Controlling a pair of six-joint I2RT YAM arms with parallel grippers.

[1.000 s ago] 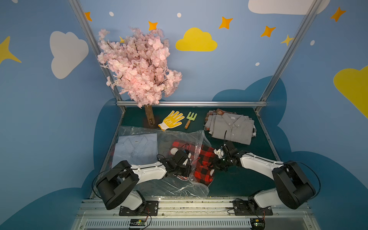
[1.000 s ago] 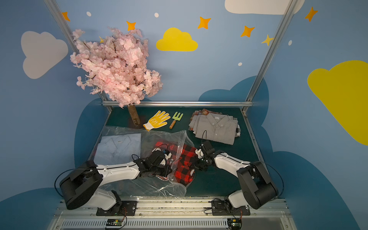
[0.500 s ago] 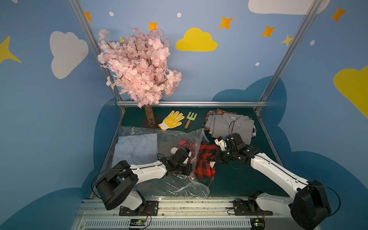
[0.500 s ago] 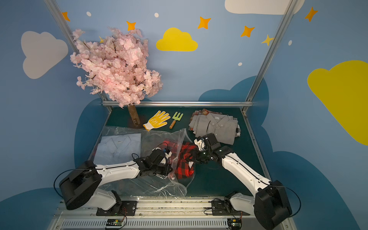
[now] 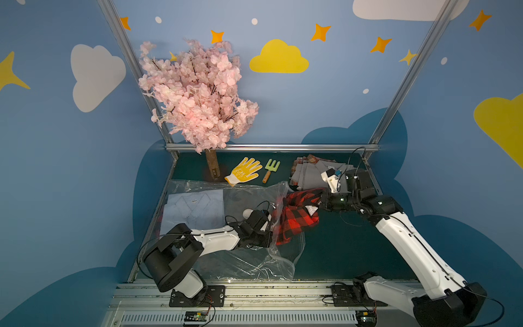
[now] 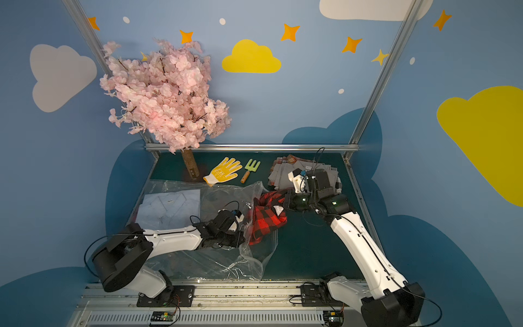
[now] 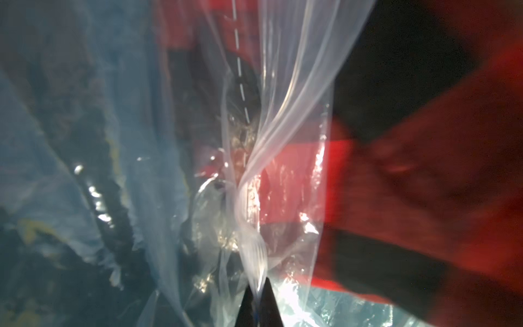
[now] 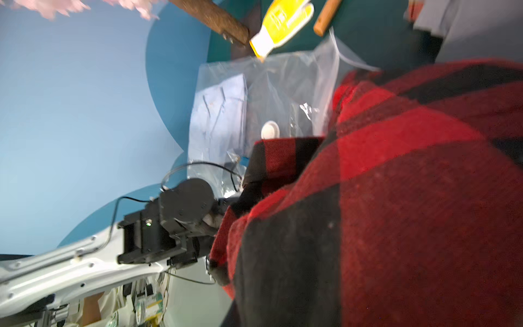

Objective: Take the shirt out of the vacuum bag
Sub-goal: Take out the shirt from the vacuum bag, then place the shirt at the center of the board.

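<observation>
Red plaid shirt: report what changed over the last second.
The right arm, jaws shut on the red plaid shirt, stretched out toward the far side, dragging the shirt bunched and mostly out of the vacuum bag. The left arm stayed put, jaws pinching the bag's plastic. The light blue shirt and grey shirts did not move.

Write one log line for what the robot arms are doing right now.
left gripper: shut on vacuum bag | right gripper: shut on shirt | shirt: partly out, lower end in bag mouth
</observation>
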